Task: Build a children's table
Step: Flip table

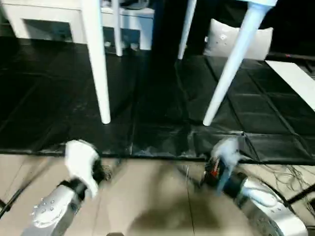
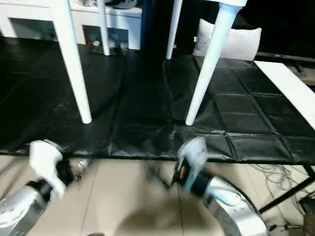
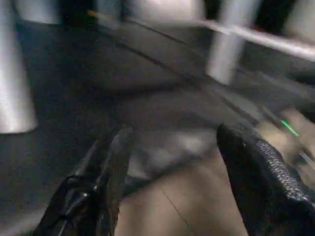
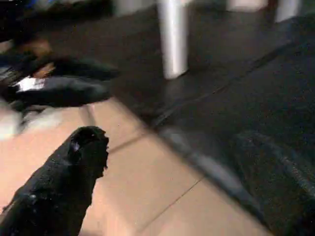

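The children's table stands upright on the black mat [image 1: 157, 113], and its top is cut off by the upper edge of the eye views. Two white tapered legs are near me, the left one [image 1: 98, 64] and the right one [image 1: 231, 64], with two more legs [image 1: 117, 29] [image 1: 186, 24] behind them. My left gripper [image 1: 101, 172] hovers low over the tan floor in front of the mat's edge. In its wrist view the left gripper [image 3: 174, 132] is open with nothing between the fingers. My right gripper [image 1: 209, 169] is also low by the mat's edge and open, holding nothing [image 4: 170, 137].
A white cabinet [image 1: 44, 19] stands at the back left and a pale cushion [image 1: 221, 39] at the back right. A white board [image 1: 295, 78] lies on the mat at the right. Cables [image 1: 290, 174] trail over the tan floor at the near right.
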You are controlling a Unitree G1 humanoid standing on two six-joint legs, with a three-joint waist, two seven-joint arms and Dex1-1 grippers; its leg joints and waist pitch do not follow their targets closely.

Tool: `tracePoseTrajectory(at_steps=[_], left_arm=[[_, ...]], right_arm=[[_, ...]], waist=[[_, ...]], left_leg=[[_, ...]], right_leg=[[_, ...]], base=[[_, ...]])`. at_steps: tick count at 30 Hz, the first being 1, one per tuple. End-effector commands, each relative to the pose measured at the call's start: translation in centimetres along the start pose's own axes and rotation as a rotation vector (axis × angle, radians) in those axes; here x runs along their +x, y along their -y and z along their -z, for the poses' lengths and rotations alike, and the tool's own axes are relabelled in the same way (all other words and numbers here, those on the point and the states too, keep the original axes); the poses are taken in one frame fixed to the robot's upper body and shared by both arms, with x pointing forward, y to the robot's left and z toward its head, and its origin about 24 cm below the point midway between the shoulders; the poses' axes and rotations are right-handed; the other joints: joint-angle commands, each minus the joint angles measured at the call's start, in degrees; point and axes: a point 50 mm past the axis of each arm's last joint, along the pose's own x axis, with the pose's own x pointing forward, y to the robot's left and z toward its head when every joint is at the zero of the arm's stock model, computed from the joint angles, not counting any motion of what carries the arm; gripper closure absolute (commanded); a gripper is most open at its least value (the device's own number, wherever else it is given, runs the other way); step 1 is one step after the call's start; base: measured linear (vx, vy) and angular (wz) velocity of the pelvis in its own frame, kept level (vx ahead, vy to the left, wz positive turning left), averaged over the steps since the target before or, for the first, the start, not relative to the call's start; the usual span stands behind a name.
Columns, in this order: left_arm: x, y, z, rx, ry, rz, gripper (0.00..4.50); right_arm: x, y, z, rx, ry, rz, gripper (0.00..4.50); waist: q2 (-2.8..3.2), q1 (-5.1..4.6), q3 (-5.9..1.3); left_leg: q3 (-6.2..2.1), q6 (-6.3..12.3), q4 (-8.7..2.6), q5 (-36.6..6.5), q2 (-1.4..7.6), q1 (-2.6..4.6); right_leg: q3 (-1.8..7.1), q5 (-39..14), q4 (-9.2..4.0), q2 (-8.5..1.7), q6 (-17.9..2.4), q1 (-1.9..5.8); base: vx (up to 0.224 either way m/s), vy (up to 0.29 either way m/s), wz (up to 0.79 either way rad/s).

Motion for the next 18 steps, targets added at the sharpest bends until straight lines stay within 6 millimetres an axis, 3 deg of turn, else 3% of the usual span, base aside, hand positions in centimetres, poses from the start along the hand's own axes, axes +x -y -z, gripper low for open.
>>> tracePoseTrajectory(at_steps=[1,2,3,5,6,7,8,10,11,12,13,15,16,17,18], left_arm=[[0.1,0.7,0.5,0.003,-0.034,0.105,1.04],[0.1,0.8,0.7,-0.009,-0.054,0.137,1.01],[0.0,0.9,1.4,-0.036,-0.103,0.175,0.93],[-0.1,1.1,2.0,-0.061,-0.143,0.209,0.69],[-1.0,1.5,4.9,-0.11,-0.331,0.288,0.64],[-1.0,1.5,4.9,-0.11,-0.331,0.288,0.59],[-1.5,1.3,6.8,-0.113,-0.441,0.287,0.49],[-1.7,0.4,9.5,-0.097,-0.568,0.215,0.27],[-1.6,-0.4,11.5,-0.103,-0.651,0.116,0.21],[-1.6,-0.4,11.5,-0.103,-0.651,0.116,0.17],[-1.0,-0.6,13.0,-0.167,-0.672,0.066,0.11],[-0.3,-0.4,14.5,-0.218,-0.687,0.044,0.05],[-0.3,-0.4,14.5,-0.218,-0.687,0.044,0.05],[0.4,-0.5,15.7,-0.236,-0.707,-0.015,0.05],[0.4,-0.5,15.7,-0.236,-0.707,-0.015,0.05]], right_arm=[[0.1,-0.2,1.0,-0.013,-0.067,-0.084,0.0],[0.0,-0.1,1.7,-0.014,-0.1,-0.109,0.0],[-0.2,0.0,2.4,-0.008,-0.139,-0.133,0.0],[-0.4,0.1,3.0,-0.003,-0.168,-0.154,0.0],[-0.7,0.5,4.6,0.036,-0.226,-0.165,0.0],[-0.7,0.5,4.6,0.036,-0.226,-0.165,0.0],[-0.9,0.8,5.6,0.065,-0.256,-0.151,0.0],[-1.0,1.3,7.4,0.125,-0.299,-0.119,0.0],[-1.0,1.8,8.9,0.168,-0.335,-0.079,0.0],[-1.0,1.8,8.9,0.168,-0.335,-0.079,0.0],[-1.2,2.3,10.6,0.252,-0.347,-0.011,0.0],[-1.4,2.9,12.4,0.353,-0.359,0.073,0.0],[-1.4,2.9,12.4,0.353,-0.359,0.073,0.0],[-1.6,3.2,13.9,0.425,-0.381,0.161,0.0],[-1.6,3.2,13.9,0.425,-0.381,0.161,0.0]], waist=[[1.31,-0.33,-2.07],[1.81,-0.29,-2.23],[1.66,-0.29,-2.27],[2.24,-0.26,-2.05],[2.67,-0.05,-1.95],[2.3,-0.28,-1.93],[1.98,-0.4,-1.8],[2.35,-0.59,-1.78],[2.66,-0.78,-1.89],[2.71,-0.96,-2.04],[2.45,-0.74,-2.01],[2.34,-0.86,-2.18],[2.34,-0.86,-2.18],[2.37,-0.78,-2.3],[2.4,-0.9,-2.61]], left_leg=[[-1.59,-0.64,-5.93,-13.1,3.71,0.13],[-1.34,-1.11,-5.83,-14.11,3.82,0.41],[-1.34,-1.07,-5.82,-13.94,3.83,0.41],[-1.17,-0.93,-5.78,-14.36,3.7,0.39],[-1.15,-0.68,-5.85,-15.52,3.71,0.51],[-1.04,-0.19,-5.81,-16.18,3.5,0.6],[-0.87,-0.09,-5.88,-17.46,3.53,0.57],[-0.71,0.03,-5.78,-18.03,3.6,0.76],[-0.67,-0.18,-5.7,-16.97,3.61,0.73],[-0.63,-0.37,-5.56,-16.41,3.67,0.83],[-0.63,-0.24,-5.61,-16.02,3.91,0.75],[-0.59,-0.03,-5.59,-15.41,3.86,0.71],[-0.59,-0.03,-5.59,-15.41,3.86,0.71],[-0.56,0.23,-5.61,-14.52,4.02,0.54],[-0.58,0.12,-5.54,-14.0,3.97,0.74]], right_leg=[[2.87,-0.07,-4.27,-4.63,-6.84,0.41],[3.0,0.5,-4.34,-4.9,-7.97,0.3],[2.98,1.03,-4.2,-4.88,-8.52,0.37],[3.09,1.73,-4.17,-4.75,-9.85,0.31],[3.16,-0.56,-4.3,-4.93,-10.29,0.21],[3.23,-3.23,-4.49,-4.78,-10.29,0.07],[3.44,-7.11,-4.82,-4.96,-10.11,0.09],[3.75,-11.88,-5.42,-5.36,-10.19,-0.18],[3.82,-12.01,-5.41,-5.44,-10.91,-0.15],[3.79,-11.54,-5.38,-5.46,-11.4,-0.18],[3.71,-10.99,-5.47,-5.67,-12.09,-0.11],[3.47,-9.45,-5.36,-5.72,-14.1,-0.03],[3.47,-9.45,-5.36,-5.72,-14.1,-0.03],[3.44,-6.34,-4.99,-5.72,-14.99,0.04],[3.38,-5.05,-4.82,-5.67,-15.27,0.16]], base=[[0.0,0.0,0.0],[0.0,0.0,0.0],[0.0,0.0,0.0],[0.0,0.0,0.0],[0.0,0.0,0.0],[0.0,0.0,0.0],[0.0,0.0,0.0],[0.0,0.0,0.0],[0.0,0.0,0.0],[0.0,0.0,0.0],[0.0,0.0,0.0],[0.0,0.0,0.0],[0.0,0.0,0.0],[0.0,0.0,0.0],[0.0,0.0,0.0]])
